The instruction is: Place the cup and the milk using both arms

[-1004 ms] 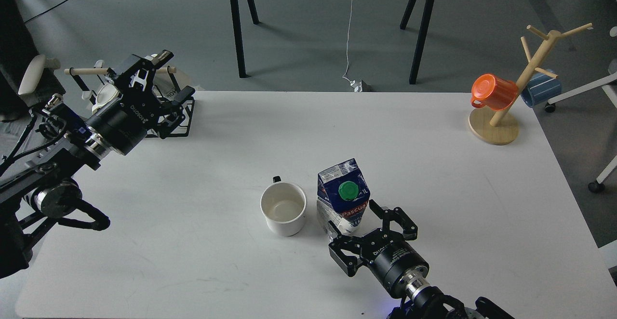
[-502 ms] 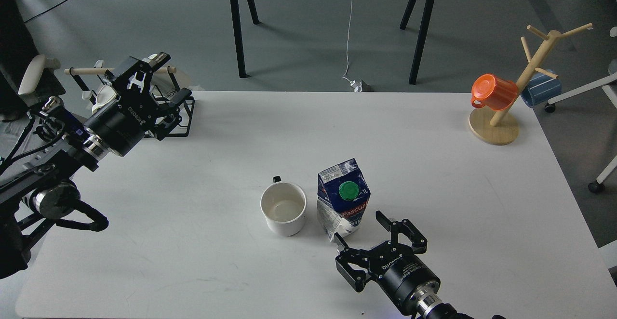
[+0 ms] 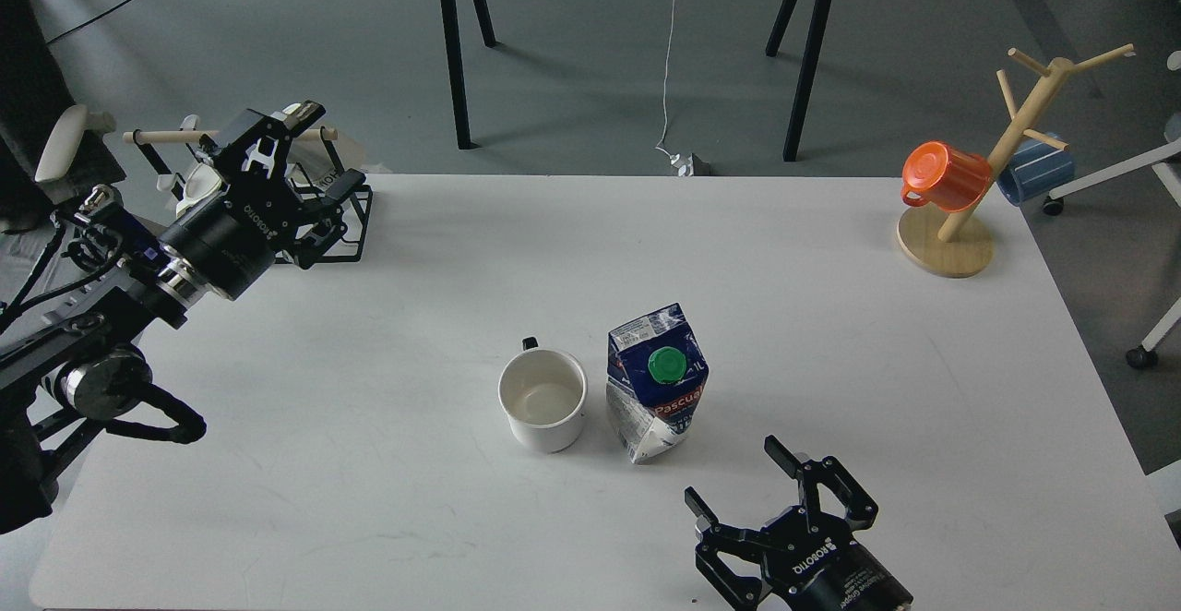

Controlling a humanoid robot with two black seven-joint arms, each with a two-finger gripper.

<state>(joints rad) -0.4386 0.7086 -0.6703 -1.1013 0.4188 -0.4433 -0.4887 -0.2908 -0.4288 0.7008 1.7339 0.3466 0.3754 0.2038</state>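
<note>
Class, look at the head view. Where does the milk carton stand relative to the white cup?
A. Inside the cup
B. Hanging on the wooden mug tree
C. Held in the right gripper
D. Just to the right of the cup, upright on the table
D: the milk carton stands upright on the table just right of the cup, while the open right gripper is clear of it.

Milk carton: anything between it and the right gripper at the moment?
Nothing visible. Only bare table lies between the open right gripper and the milk carton. The cup stands on the carton's far side, clear of that path.
</note>
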